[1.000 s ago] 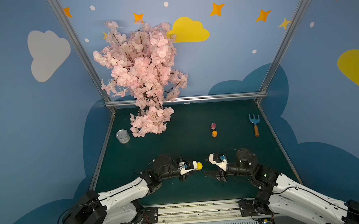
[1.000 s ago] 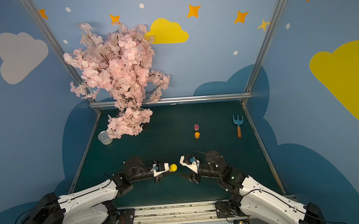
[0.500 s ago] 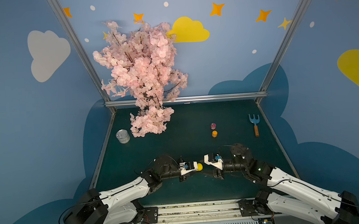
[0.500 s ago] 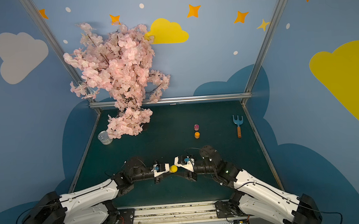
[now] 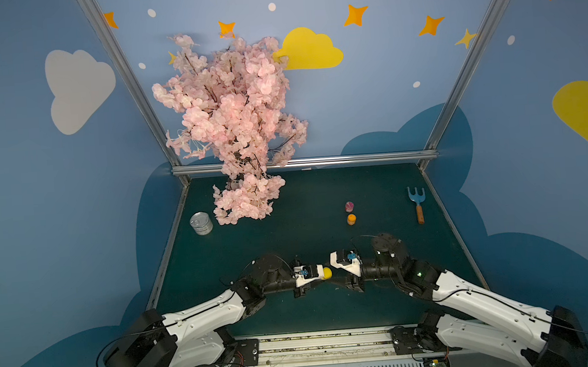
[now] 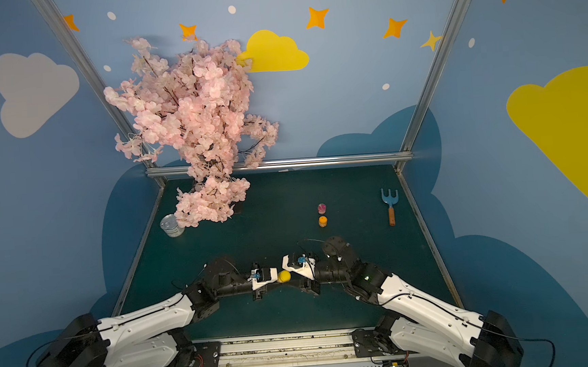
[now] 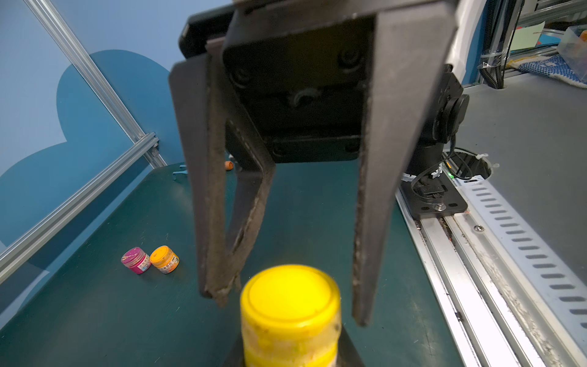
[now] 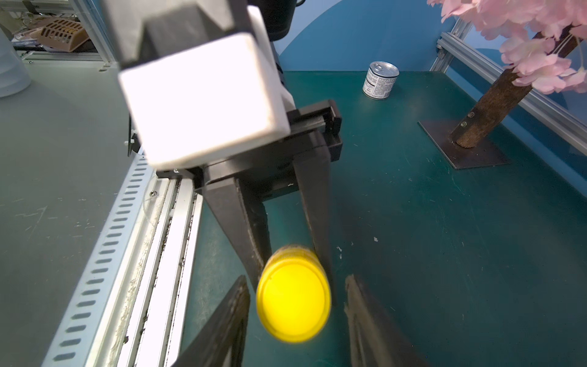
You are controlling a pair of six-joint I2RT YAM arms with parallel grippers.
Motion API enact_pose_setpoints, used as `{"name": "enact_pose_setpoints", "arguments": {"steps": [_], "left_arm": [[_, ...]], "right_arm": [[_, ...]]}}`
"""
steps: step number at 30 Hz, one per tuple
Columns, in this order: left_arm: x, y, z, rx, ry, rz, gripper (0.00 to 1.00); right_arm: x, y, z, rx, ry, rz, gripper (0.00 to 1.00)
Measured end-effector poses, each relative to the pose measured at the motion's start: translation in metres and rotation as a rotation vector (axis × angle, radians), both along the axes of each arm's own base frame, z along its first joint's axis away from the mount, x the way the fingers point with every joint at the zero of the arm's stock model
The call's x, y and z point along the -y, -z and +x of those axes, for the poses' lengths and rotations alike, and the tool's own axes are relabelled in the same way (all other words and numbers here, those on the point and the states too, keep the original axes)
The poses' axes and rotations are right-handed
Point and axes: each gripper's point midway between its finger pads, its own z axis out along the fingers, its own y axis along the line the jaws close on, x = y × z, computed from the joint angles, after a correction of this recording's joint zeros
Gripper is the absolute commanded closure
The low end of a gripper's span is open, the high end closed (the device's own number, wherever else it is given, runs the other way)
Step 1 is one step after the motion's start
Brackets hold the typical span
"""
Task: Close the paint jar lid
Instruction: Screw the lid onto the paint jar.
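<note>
Left fingers clamp the jar sideways, lower centre, so the open right fingers can turn its lid.

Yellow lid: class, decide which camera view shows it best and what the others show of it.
The left wrist view: the yellow lid is close and sharp, its rim sitting on the paint jar. The right wrist view shows the lid face-on but blurred. Both top views show only a small yellow spot.
</note>
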Motion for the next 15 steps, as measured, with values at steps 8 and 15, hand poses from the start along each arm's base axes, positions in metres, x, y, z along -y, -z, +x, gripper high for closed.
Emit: {"name": "enact_pose_setpoints", "arguments": {"steps": [8,15], "left_arm": [[-0.0003,0.0002,0.0013,0.002,-0.007,0.002,0.69],[-0.0030,0.0042,0.0079,0.000,-0.048,0.020,0.69]], "right_arm": [[-0.0001,0.0008,0.0008,-0.003,0.006,-0.003,0.67],[-0.0039,0.0042,0.0070,-0.063,0.042,-0.019,0.75]]}}
